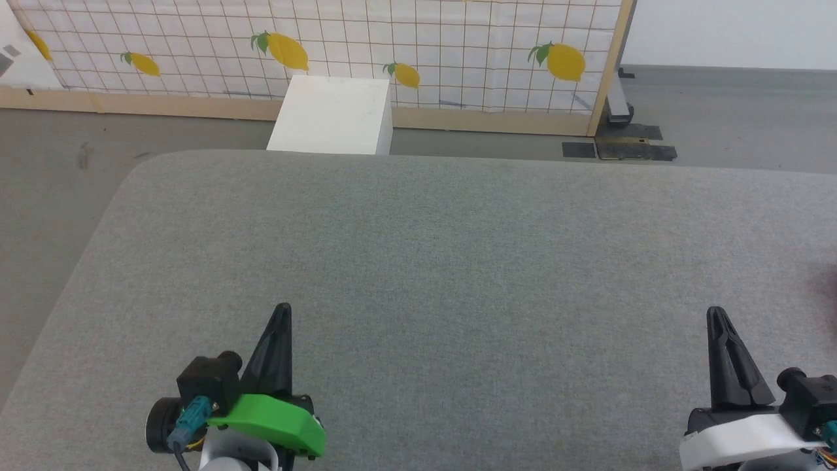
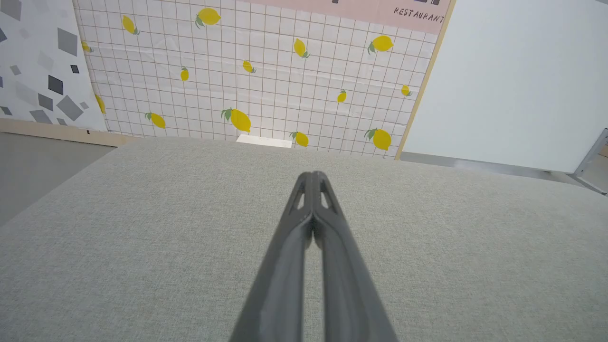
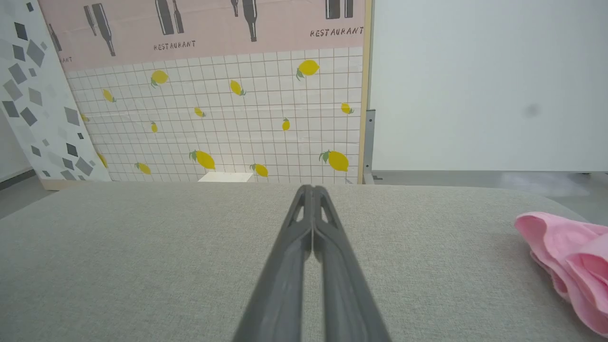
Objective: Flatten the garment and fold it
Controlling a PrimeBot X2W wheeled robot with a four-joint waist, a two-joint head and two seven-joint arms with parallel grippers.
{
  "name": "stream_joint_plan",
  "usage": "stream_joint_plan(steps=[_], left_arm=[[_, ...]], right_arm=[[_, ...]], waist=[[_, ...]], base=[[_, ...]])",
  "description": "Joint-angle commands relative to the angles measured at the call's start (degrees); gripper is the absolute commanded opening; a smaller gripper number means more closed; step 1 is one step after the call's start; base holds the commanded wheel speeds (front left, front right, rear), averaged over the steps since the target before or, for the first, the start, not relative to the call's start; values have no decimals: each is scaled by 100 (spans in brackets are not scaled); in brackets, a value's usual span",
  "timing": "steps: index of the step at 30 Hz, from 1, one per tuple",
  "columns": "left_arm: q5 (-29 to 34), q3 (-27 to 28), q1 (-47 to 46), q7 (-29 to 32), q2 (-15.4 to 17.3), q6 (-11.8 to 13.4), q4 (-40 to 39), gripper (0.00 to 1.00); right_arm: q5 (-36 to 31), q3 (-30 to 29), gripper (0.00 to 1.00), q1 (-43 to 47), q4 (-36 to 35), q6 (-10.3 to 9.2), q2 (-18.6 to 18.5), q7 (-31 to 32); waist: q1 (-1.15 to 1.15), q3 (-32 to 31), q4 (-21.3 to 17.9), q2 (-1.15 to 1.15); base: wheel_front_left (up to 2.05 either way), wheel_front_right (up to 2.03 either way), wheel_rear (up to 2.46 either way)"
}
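The garment (image 3: 570,256), a crumpled heap of light pink cloth, lies on the grey padded table at the right edge of the right wrist view; a faint pink blur (image 1: 829,288) marks it at the head view's right edge. My right gripper (image 1: 716,314) hovers near the table's front right, to the left of the cloth, fingers pressed together and holding nothing; the same shut tips (image 3: 312,189) rise in its wrist view. My left gripper (image 1: 282,309) sits at the front left, also shut and empty, its tips (image 2: 312,175) touching.
The grey table (image 1: 458,248) spreads wide ahead, with a rounded far-left corner. Behind its far edge stands a white box (image 1: 333,116) against a lemon-patterned wall panel (image 1: 392,39). Grey floor lies to the left and far right.
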Motion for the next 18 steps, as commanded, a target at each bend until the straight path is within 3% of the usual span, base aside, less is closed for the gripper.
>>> stream_joint_plan(steps=[1,18], left_arm=[[55,32,20,35,-3,37,-40,0],[245,115,38,232,-5,105,-159,0]], right_arm=[[-64,29,0,-79,-21,-1,2,40],[-149,134,0,-154,-43,-2,5,237]], waist=[[0,0,-1,0],[0,7,-9,0]], base=[[0,0,0],[0,0,0]])
